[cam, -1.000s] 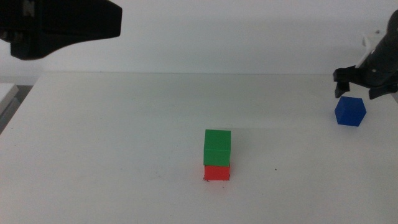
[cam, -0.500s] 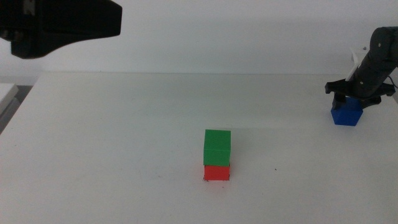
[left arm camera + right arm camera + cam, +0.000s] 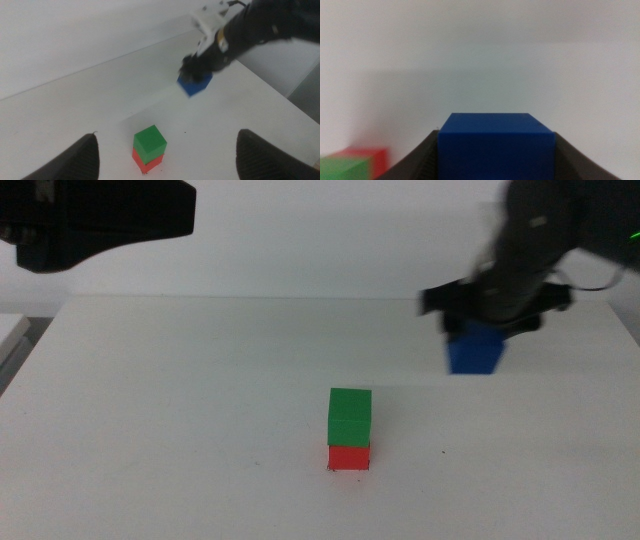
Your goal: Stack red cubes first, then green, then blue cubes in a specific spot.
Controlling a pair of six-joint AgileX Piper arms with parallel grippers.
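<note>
The green cube [image 3: 349, 416] sits on top of the red cube [image 3: 349, 457] at the front middle of the table, where tiny black tick marks show at the red cube's corners. My right gripper [image 3: 480, 330] is shut on the blue cube [image 3: 474, 352] and holds it in the air to the right of and behind the stack. The right wrist view has the blue cube [image 3: 495, 145] between the jaws and the stack [image 3: 350, 162] off to one side. My left gripper [image 3: 165, 155] stands open high above the stack [image 3: 149, 148], and its dark body [image 3: 95, 220] fills the upper left corner.
The white table's left edge [image 3: 25, 355] slants along a pale object at the far left. A tiny black tick [image 3: 444, 452] lies to the right of the stack.
My right gripper closed on the blue cube at the far right, lifted it off the table and carried it left toward the stack. The left arm and the stack stayed still.
</note>
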